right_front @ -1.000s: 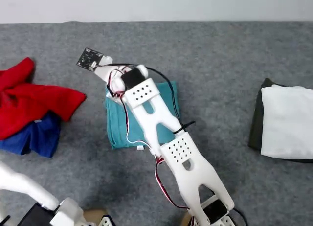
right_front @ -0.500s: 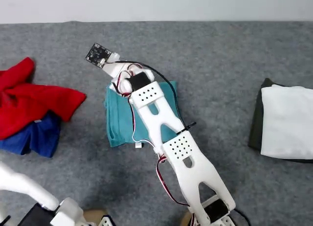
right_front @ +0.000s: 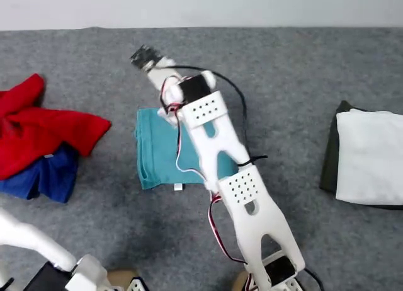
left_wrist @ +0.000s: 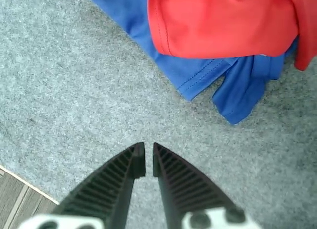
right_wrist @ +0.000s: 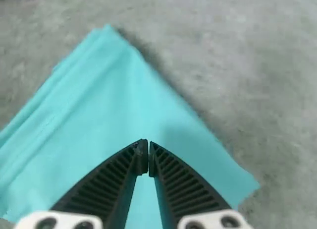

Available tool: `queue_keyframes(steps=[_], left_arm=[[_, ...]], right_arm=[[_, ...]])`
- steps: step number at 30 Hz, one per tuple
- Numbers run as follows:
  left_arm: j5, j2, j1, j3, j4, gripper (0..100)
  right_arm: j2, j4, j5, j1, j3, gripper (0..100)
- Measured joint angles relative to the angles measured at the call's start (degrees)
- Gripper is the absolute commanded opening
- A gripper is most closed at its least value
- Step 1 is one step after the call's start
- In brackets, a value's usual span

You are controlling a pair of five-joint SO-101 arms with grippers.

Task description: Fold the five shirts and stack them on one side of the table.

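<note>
Right claw (right_wrist: 148, 158): fingers pinched together with just a hairline slit, nothing between them. It's sitting over the teal shirt (right_front: 157, 155), can't tell if the tips actually touch the cloth.
Left claw (left_wrist: 148, 160): pretty much closed too, only a thin gap between the tips and nothing in it. It's over bare grey cover, with the blue shirt (left_wrist: 237, 85) a bit beyond the tips.
Right arm (right_front: 217, 143): comes up from the near edge and stretches diagonally far-left across the teal shirt, covering its right part.
Left arm (right_front: 34, 240): tucked in the near-left corner.
Teal shirt: folded into a neat rectangle, lying flat around the middle of the table, slightly left of centre.
Red shirt (right_front: 47, 130): crumpled heap at the left edge, lying partly on top of the blue one.
Blue shirt: also unfolded, pokes out from under the red shirt on the near side.
White shirt (right_front: 371, 155): folded, at the right edge, stacked on the dark shirt (right_front: 330, 155).
Dark shirt: folded under the white one, its left strip showing.
Table cover (right_front: 296, 83): grey, carpet-like.
</note>
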Motion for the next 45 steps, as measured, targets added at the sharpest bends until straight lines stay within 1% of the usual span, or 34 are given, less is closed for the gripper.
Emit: queue_keyframes(steps=[3,6,8,10,12,15,17,21,23,26,29,36,38,40,41,45], left_arm=[[0.00,0.00,0.00,0.53,0.00,4],[0.00,0.00,0.00,0.53,0.00,4],[0.00,0.00,-0.09,0.53,0.00,4],[0.00,0.00,-1.05,0.53,0.00,4],[-0.70,0.00,-1.58,0.53,0.00,4],[-3.60,0.00,-1.49,0.53,0.00,4],[-4.57,0.00,-1.58,0.53,0.00,4],[-4.92,0.00,-1.67,0.53,0.00,4],[-4.92,0.00,-1.67,0.53,0.00,4],[-4.92,0.00,-1.67,0.53,0.00,4],[-4.92,0.00,-1.67,0.53,0.00,4],[-4.92,0.00,-1.67,3.16,0.00,4],[-4.92,0.00,-1.67,4.66,0.00,4],[-4.92,0.00,-1.67,5.19,0.00,4],[-4.92,0.00,-1.67,5.27,0.00,4],[-4.92,0.00,-1.58,5.54,0.00,4]], right_arm=[[-3.52,0.00,-0.97,1.14,2.64,3.9],[-8.53,0.09,-3.34,1.49,8.00,14.6],[-13.10,0.09,-7.91,1.85,12.75,23.3],[-17.49,0.09,-14.86,2.46,18.20,31.1],[-21.19,0.09,-22.68,2.90,24.09,36.2],[-23.03,0.09,-33.05,3.08,31.21,37.1],[-23.03,0.09,-37.71,3.08,34.55,37.1],[-21.80,0.09,-43.87,4.22,36.75,37.1],[-19.43,0.09,-45.71,4.84,36.84,37.1],[-15.65,-0.70,-46.77,5.54,36.84,35.5],[-11.52,-1.85,-46.86,5.54,36.84,29.9],[-6.59,-1.67,-46.86,5.01,36.22,6.6],[-6.24,-1.49,-45.63,5.01,35.96,0.1],[-6.24,-1.32,-42.81,5.01,35.87,2.0],[-6.24,-0.97,-41.32,5.10,35.87,0.8],[-6.68,-0.09,-37.27,5.27,35.87,0.9]])
